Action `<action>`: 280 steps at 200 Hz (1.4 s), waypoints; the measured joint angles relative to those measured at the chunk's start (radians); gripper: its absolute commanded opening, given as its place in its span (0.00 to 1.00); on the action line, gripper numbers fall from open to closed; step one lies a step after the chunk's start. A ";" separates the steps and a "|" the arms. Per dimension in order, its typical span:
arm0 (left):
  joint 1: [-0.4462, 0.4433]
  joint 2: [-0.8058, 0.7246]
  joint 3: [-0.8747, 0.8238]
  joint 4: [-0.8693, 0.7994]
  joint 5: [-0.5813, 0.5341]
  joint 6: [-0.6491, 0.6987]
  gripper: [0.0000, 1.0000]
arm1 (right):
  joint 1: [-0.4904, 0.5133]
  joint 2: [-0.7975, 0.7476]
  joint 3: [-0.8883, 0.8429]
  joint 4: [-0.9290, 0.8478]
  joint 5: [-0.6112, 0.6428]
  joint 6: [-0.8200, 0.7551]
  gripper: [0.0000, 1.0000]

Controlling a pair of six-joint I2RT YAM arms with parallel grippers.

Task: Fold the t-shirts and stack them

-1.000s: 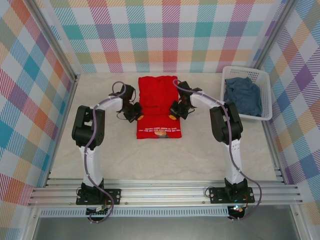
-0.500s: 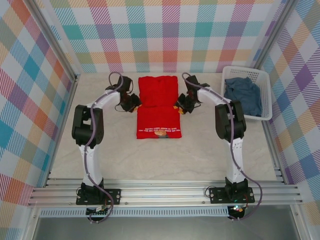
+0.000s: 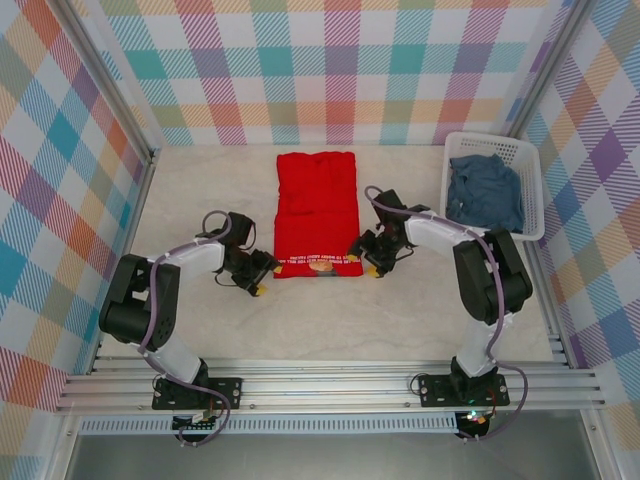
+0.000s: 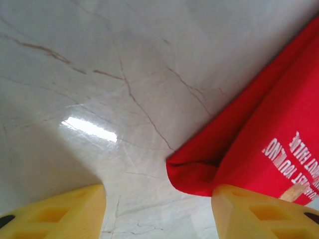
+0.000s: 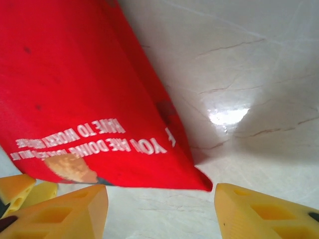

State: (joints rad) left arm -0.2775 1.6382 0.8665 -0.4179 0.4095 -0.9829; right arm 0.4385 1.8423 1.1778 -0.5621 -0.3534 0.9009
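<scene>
Top external: we see left fingers (image 4: 55, 211) and right fingers (image 5: 264, 211) released at red t-shirt (image 3: 317, 215) corners; one-layer pinches risk unfolding.

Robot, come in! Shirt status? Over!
Left gripper, right gripper open at near corners. Bright red cloth t-shirt folded narrow, flat. Blue-grey t-shirt in white lattice basket. Nothing blocking.

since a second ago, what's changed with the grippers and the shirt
The left gripper and right gripper opened, left the red shirt's sides and drew back to its near corners. The red shirt stayed put, as did the blue shirt in the basket.
</scene>
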 measured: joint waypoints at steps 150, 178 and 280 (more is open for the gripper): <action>-0.031 0.119 0.120 -0.006 0.025 -0.103 0.45 | 0.016 0.113 0.060 -0.026 -0.012 0.065 0.11; -0.068 0.111 0.140 0.033 -0.020 -0.090 0.49 | 0.033 0.124 0.061 0.045 -0.039 0.087 0.04; -0.081 0.072 0.143 -0.008 -0.114 0.000 0.37 | 0.034 0.124 0.062 0.045 -0.033 0.098 0.00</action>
State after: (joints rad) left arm -0.3588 1.7107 1.0092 -0.4255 0.2958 -0.9833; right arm 0.4728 1.9663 1.2400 -0.5167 -0.3866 0.9985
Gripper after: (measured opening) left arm 0.373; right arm 0.044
